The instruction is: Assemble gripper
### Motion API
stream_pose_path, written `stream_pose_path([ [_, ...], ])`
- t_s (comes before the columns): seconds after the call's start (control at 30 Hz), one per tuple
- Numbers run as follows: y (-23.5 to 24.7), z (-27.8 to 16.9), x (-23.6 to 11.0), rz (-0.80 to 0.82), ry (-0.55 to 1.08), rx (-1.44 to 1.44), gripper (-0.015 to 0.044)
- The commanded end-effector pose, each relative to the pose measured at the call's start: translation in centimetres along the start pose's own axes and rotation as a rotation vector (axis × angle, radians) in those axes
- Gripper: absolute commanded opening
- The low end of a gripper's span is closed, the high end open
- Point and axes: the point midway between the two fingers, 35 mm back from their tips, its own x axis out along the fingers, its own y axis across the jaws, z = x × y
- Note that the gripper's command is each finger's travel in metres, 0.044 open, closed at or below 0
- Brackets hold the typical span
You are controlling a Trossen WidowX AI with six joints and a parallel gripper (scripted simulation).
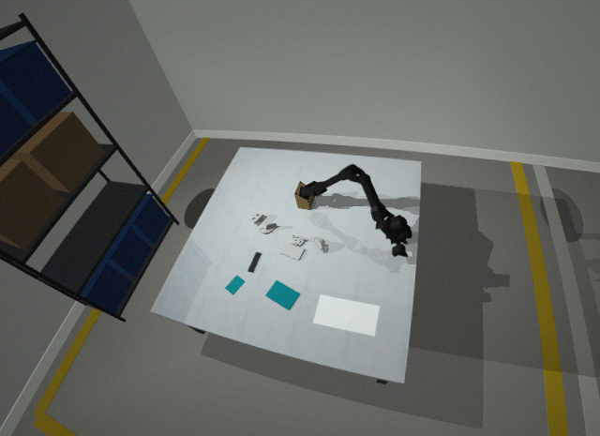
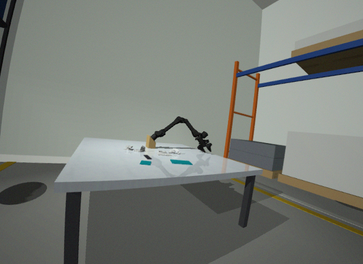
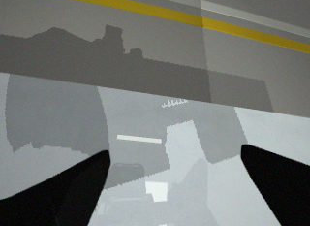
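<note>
My gripper (image 1: pixel 399 250) (image 2: pixel 206 147) (image 3: pixel 173 153) is open and empty above the table's right side, well away from the parts. Near the table's middle, a flat off-white plate (image 1: pixel 292 251) lies beside a small white part with holes (image 1: pixel 297 240). A curved pale part (image 1: pixel 320 245) lies just right of them. Further left lie a pale part with dark spots (image 1: pixel 256 218) and a curved part (image 1: pixel 266 228) (image 2: pixel 142 148) with a dark block. Which are the jaws, base and housing plate is too small to tell. The wrist view shows none of them clearly.
The arm's base stands by an upright tan block (image 1: pixel 304 202) (image 2: pixel 150 142). Towards the front lie a dark bar (image 1: pixel 254 262) (image 2: pixel 147 156), a small teal rectangle (image 1: pixel 234 284) (image 2: pixel 145 162), a larger teal rectangle (image 1: pixel 282 294) (image 2: pixel 181 162) and a white rectangle (image 1: pixel 346 315). The table edge is near the gripper.
</note>
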Motion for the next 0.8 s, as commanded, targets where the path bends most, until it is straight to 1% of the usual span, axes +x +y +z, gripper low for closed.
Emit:
stream_pose_path([
  [0.0,-1.8,-0.9,-0.8,-0.046,0.026,0.007,0.044],
  [0.17,-4.7,-1.5,-2.2,-0.123,0.044,0.05,0.044],
  [0.57,-9.6,-8.1,-4.0,-0.216,0.198,0.163,0.044],
  [0.77,-12.1,-11.2,-5.9,-0.269,0.268,0.231,0.044],
])
